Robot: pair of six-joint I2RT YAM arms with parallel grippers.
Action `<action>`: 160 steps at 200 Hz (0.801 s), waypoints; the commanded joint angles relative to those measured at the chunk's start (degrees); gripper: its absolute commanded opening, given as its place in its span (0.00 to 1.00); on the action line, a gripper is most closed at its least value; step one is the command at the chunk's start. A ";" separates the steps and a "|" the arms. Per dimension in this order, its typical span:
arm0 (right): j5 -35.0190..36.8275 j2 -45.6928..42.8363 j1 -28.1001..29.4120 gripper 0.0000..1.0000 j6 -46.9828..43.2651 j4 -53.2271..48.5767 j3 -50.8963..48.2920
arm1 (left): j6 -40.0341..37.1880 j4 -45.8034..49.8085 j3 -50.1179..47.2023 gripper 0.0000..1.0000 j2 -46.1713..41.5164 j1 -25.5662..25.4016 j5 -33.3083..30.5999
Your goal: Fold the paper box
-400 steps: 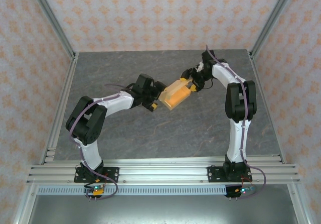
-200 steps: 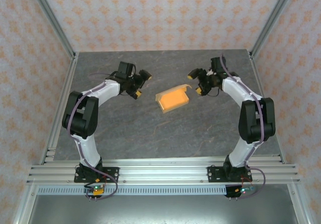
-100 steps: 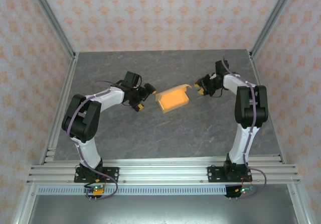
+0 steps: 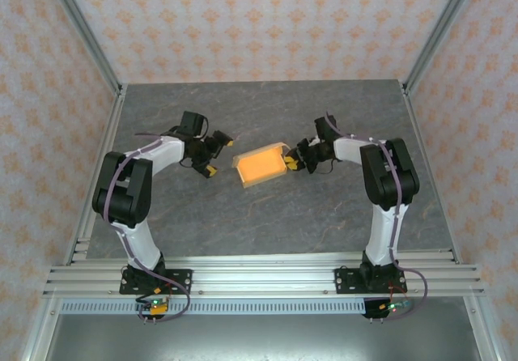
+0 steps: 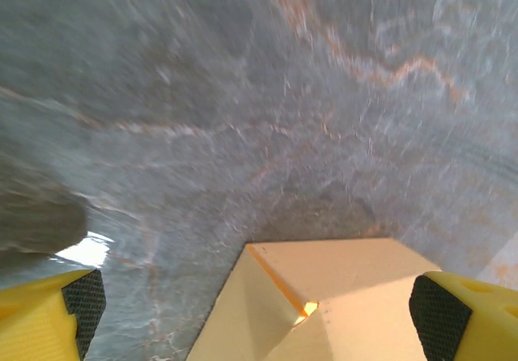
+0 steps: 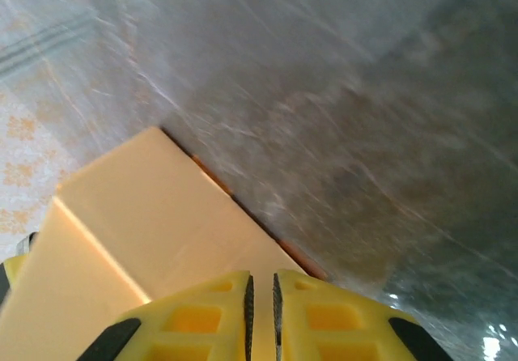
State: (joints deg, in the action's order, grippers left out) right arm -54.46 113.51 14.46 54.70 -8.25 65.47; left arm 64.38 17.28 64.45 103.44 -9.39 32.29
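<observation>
The paper box [image 4: 261,167] lies on the table [image 4: 324,215] between the arms — left hand [image 4: 219,157] spread wide just beside its left end — right hand [image 4: 290,164] clenched nearly shut, touching its right end

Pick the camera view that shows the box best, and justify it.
Top external: the whole box is in the frame, with its outline clear against the table. Left wrist gives a close look at one corner, cut off by the frame's bottom edge. Right wrist gives a cropped stretch of one face and edge.
</observation>
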 commanded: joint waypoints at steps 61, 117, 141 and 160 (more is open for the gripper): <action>1.56 -5.73 -6.68 0.46 -8.17 -5.83 6.24 | 11.26 -3.83 -0.28 0.93 -4.66 -4.17 -2.12; -0.64 -0.80 -4.45 0.48 -5.20 -0.76 8.93 | 15.91 -6.02 1.82 0.83 -1.57 -7.99 -1.51; -1.12 1.42 -2.58 0.48 -6.49 -0.43 9.40 | 17.25 -6.18 2.12 0.78 -1.56 -9.01 -2.48; -1.34 2.18 -1.70 0.49 -7.32 0.93 9.01 | 17.19 -6.64 3.39 0.76 -0.58 -9.67 -1.67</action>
State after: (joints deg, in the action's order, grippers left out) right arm -54.50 114.54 11.57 49.17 -9.87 73.30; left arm 79.70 12.14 64.99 100.99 -17.82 31.00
